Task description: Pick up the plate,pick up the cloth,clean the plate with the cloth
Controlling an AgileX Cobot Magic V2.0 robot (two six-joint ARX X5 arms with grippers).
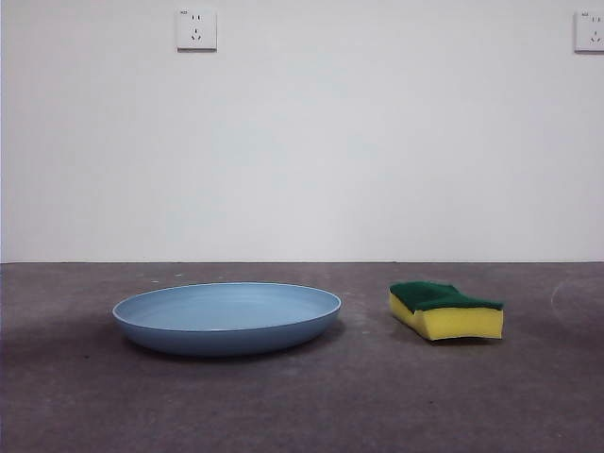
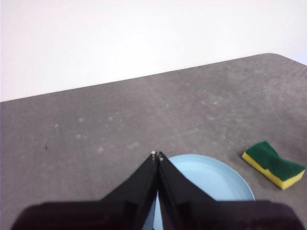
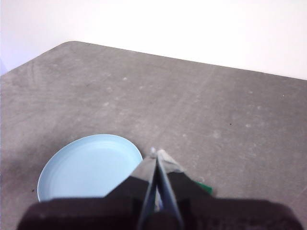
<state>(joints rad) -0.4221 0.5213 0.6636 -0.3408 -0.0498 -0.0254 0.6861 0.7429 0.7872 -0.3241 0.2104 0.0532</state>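
The plate (image 1: 226,316) looks like smooth, matt light-blue plastic with faint rings inside. The sponge (image 1: 445,310) is soft yellow foam topped with a rough, fibrous dark-green layer. The table (image 1: 311,406) is dull grey, mottled and slightly grainy. The wall (image 1: 377,142) is plain matt white.

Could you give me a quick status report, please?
Left gripper and right gripper shut, empty, aloft. Plate and sponge untouched on table, apart. Nothing obstructing.
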